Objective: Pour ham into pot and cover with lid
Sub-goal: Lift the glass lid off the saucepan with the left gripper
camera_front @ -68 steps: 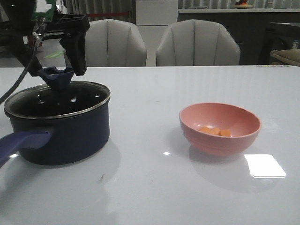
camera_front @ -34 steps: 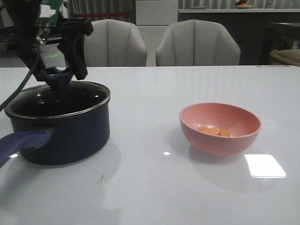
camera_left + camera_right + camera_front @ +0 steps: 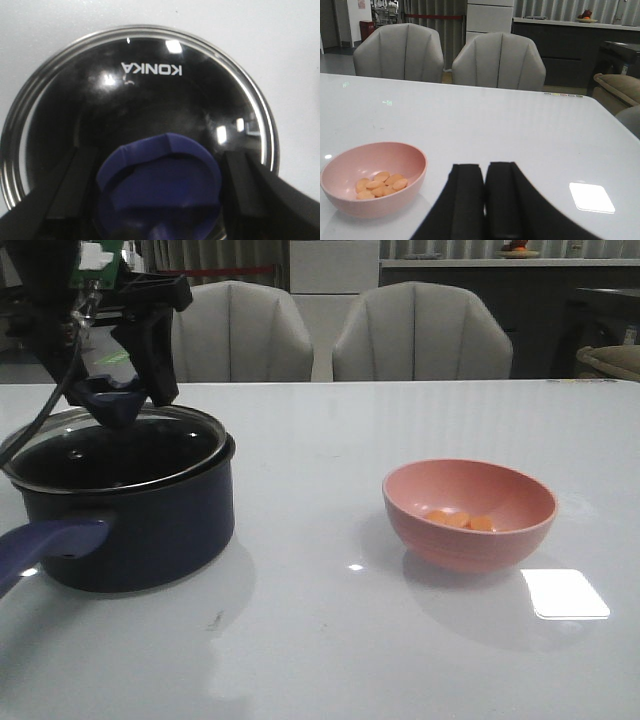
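While left fingers grip one lid, right fingers closed, one pot.

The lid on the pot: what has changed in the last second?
The left gripper, shut on the knob, has raised the lid; it now tilts, its left edge up off the pot. The bowl, the ham and the pot stayed put.

One pot, one lid, one bowl
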Controlling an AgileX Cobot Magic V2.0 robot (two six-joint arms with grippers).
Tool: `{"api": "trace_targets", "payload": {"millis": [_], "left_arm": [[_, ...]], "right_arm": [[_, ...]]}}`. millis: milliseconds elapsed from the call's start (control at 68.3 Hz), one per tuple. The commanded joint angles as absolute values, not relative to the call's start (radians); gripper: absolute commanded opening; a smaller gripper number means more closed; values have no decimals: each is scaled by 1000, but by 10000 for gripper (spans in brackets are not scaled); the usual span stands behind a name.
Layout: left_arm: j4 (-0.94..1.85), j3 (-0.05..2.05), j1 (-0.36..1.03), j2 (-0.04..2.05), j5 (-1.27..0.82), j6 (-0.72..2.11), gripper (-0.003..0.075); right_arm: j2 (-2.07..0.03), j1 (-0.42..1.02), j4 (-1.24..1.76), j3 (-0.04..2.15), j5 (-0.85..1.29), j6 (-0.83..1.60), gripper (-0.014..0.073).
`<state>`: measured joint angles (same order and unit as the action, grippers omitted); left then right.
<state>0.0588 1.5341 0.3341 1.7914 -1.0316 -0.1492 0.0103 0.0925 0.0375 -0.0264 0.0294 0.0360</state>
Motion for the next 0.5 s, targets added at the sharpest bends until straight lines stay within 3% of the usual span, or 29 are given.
{"api": "trace_targets", "payload": {"millis": [0,263,483], "left_arm": [[49,1570,328,1709,-1015,-142,288],[33,1570,247,1637,-1052,-94,288],[33,1570,65,1596,-1107,-41,288]], "right_arm": [[30,88,32,-22,-53,37,153],[30,88,32,-22,-53,37,153],[30,88,32,-22,-53,37,153]]}}
